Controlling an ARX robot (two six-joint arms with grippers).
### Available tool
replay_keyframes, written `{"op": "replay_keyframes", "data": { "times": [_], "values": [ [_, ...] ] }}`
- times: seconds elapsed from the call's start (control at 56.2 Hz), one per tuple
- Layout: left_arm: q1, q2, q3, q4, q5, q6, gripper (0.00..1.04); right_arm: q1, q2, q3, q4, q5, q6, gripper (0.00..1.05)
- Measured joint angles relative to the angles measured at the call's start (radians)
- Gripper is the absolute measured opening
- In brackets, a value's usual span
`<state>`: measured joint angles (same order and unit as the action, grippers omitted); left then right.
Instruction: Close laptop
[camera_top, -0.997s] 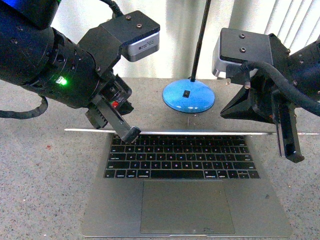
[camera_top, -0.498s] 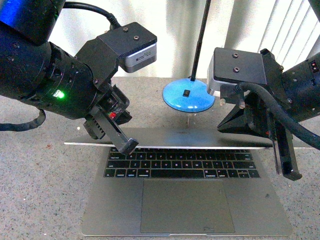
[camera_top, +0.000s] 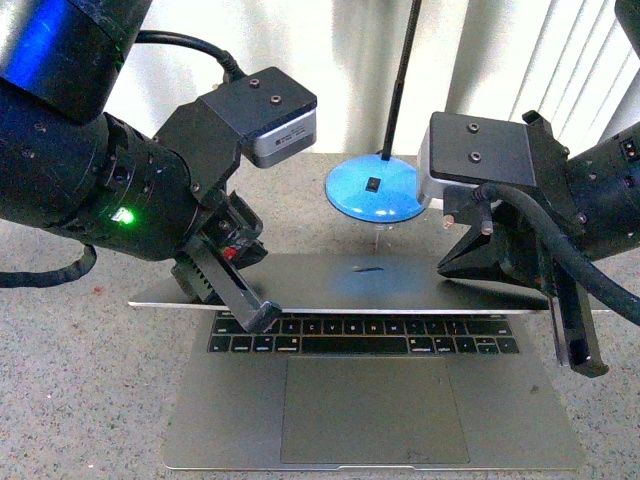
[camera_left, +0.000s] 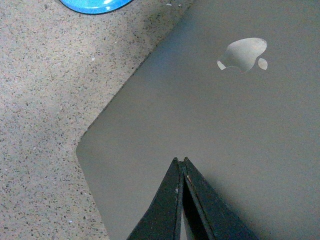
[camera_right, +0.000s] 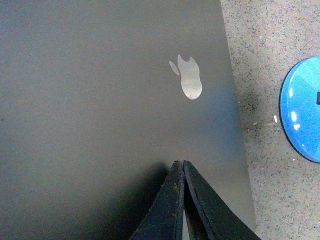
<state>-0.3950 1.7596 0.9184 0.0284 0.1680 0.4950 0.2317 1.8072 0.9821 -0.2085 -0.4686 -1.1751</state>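
The laptop (camera_top: 370, 420) sits on the speckled worktop (camera_top: 70, 340), half shut. Its lid (camera_top: 400, 282) tilts over the top key row, just in front of a blue lamp base (camera_top: 377, 190). Left and right jaws are each pressed together, tips apparently on the lid's back. On slick metal they could skid off and the lid would slam. All the views show the logo (camera_left: 243, 54); only the front view shows the keys (camera_top: 360, 345).

We find the laptop (camera_top: 370, 410) lying on the surface (camera_top: 80, 380) before us, the lamp base (camera_top: 377, 192) just behind it.
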Motion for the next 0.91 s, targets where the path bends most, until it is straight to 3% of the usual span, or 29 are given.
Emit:
{"op": "replay_keyframes", "data": {
  "times": [0.908],
  "values": [
    [-0.014, 0.032, -0.049, 0.045, 0.014, -0.021, 0.04, 0.006, 0.036, -0.042, 0.044, 0.000, 0.000, 0.03]
  ]
}}
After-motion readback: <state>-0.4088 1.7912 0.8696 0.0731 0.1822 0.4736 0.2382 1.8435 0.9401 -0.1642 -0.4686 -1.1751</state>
